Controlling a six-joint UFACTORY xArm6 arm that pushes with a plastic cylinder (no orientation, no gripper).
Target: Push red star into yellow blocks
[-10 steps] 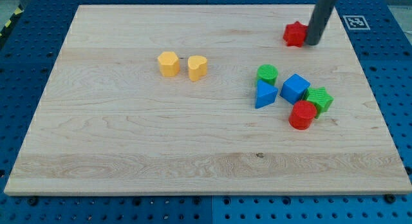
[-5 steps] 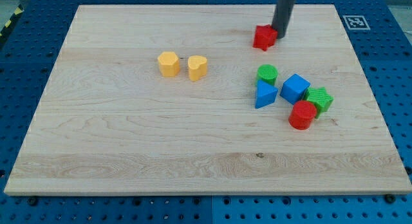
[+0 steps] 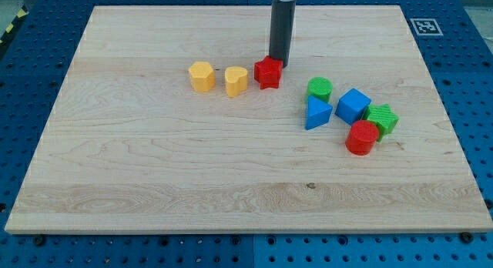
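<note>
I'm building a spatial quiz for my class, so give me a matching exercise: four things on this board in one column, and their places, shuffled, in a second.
Things:
1. red star
2. my tip
3. red cylinder
4. blue cube

Places:
A. bottom of the cluster on the view's right
B. just right of the yellow blocks
C. between the two green blocks
D. at the star's upper right edge

Pairs: 1-B, 2-D, 3-A, 4-C
</note>
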